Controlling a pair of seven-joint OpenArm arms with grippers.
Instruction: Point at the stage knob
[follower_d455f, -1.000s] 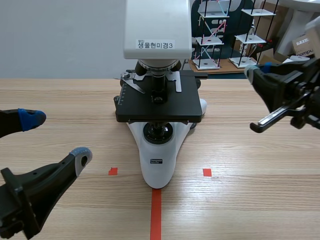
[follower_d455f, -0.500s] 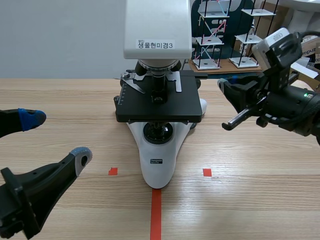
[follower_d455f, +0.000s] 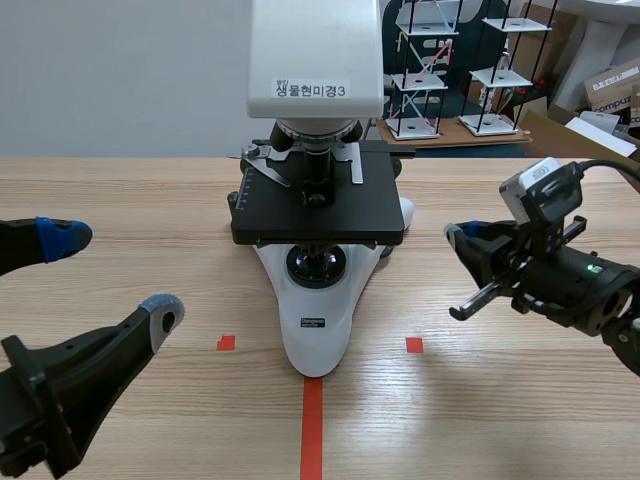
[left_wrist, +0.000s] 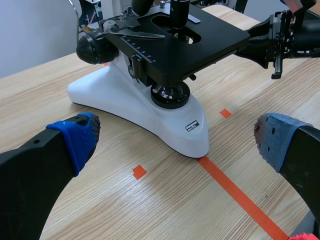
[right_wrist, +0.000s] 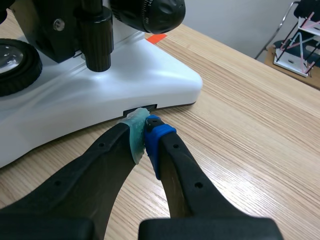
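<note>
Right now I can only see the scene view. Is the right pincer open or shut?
Observer: Shut. The right wrist view shows the right pincer with its pads pressed together, nothing between them.
Operator: Is it bumping anything?
Observer: Its tip lies low beside the white base, by a small dark slot. Whether it touches, I cannot tell.
Operator: Where's the thing I must point at?
Observer: The stage knob hangs under the stage, ahead of the tip, over the base, untouched.
</note>
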